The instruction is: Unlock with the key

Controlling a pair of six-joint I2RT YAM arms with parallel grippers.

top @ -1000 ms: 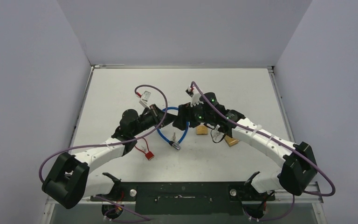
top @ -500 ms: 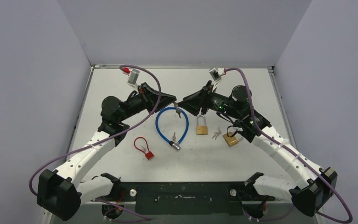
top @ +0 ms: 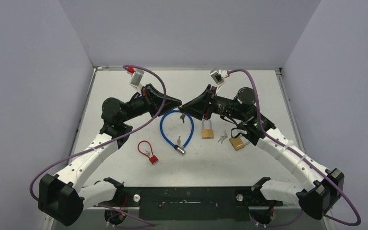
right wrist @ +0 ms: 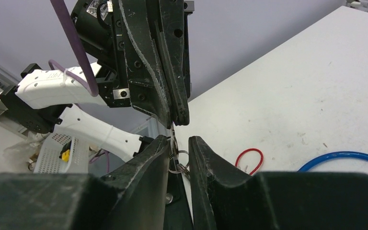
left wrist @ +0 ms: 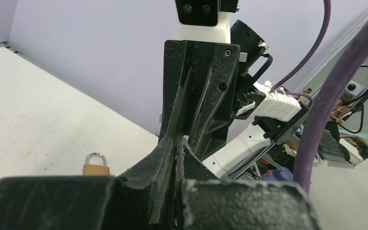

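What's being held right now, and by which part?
The left gripper is shut on the key by its upper end; its ring hangs between the right gripper fingers, grip there unclear.

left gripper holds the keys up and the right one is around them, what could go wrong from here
1. The right gripper has its jaws apart around the keys, which hang from the shut left gripper. If the left one lets go early, they would likely drop near the blue cable lock.
2. The right fingers flank the ring end; clamping there may leave a key swinging, hard to aim.
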